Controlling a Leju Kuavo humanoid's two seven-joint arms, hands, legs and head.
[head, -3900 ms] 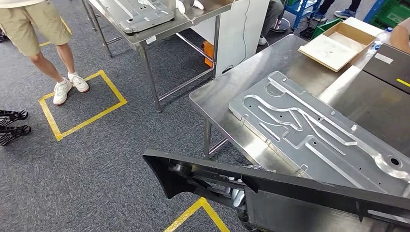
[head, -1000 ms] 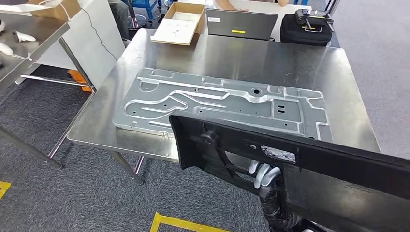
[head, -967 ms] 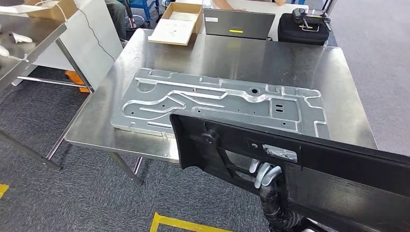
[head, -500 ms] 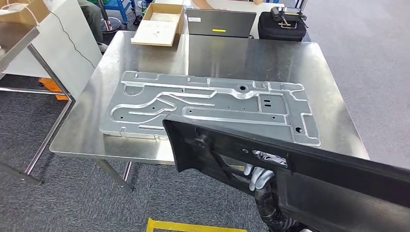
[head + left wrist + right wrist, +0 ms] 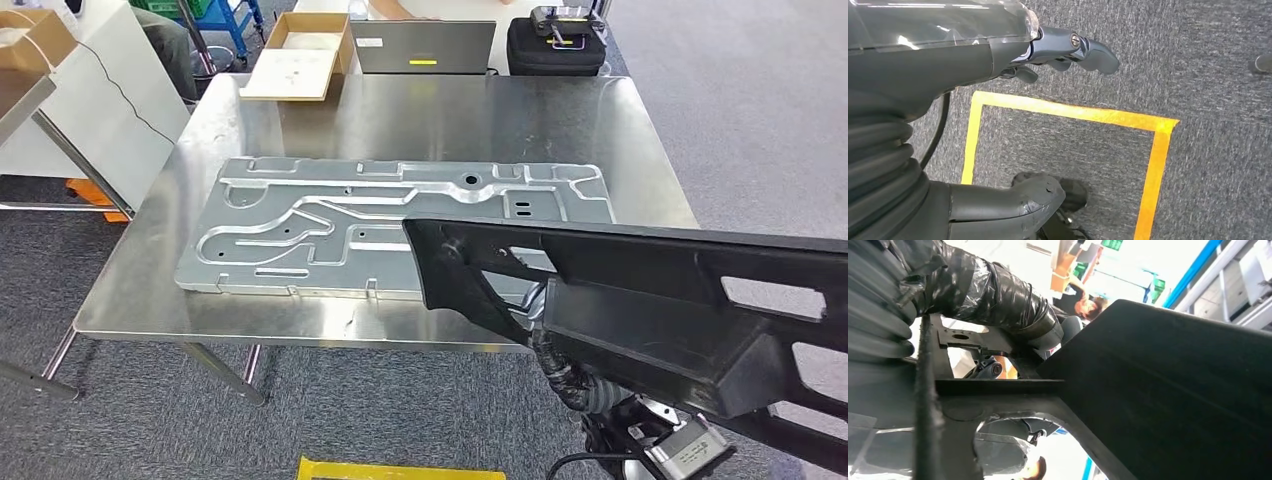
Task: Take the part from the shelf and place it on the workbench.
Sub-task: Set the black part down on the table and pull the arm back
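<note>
A long black plastic part (image 5: pixel 640 290) stretches from the picture's middle to its right edge in the head view. Its left end hangs above the grey plate on the steel workbench (image 5: pixel 480 115). My right hand (image 5: pixel 998 300), wrapped in black tape, grips the black part (image 5: pixel 1168 390) from below. The part hides some of that hand in the head view, where the silver fingers and the arm's black ribbed sleeve (image 5: pixel 560 370) show. My left hand (image 5: pixel 1068 47) hangs over the carpet, fingers apart, holding nothing.
A large grey metal plate (image 5: pixel 400 215) covers the workbench's near half. At its far edge stand a cardboard box (image 5: pixel 295 65), a laptop (image 5: pixel 425 48) and a black case (image 5: pixel 555 40). Another table (image 5: pixel 20 100) stands at the left. Yellow tape (image 5: pixel 1068 112) marks the floor.
The camera has turned, so the workbench now sits square and centred in front of me. The black part rides higher and further right in the picture, overlapping the plate's near right corner.
</note>
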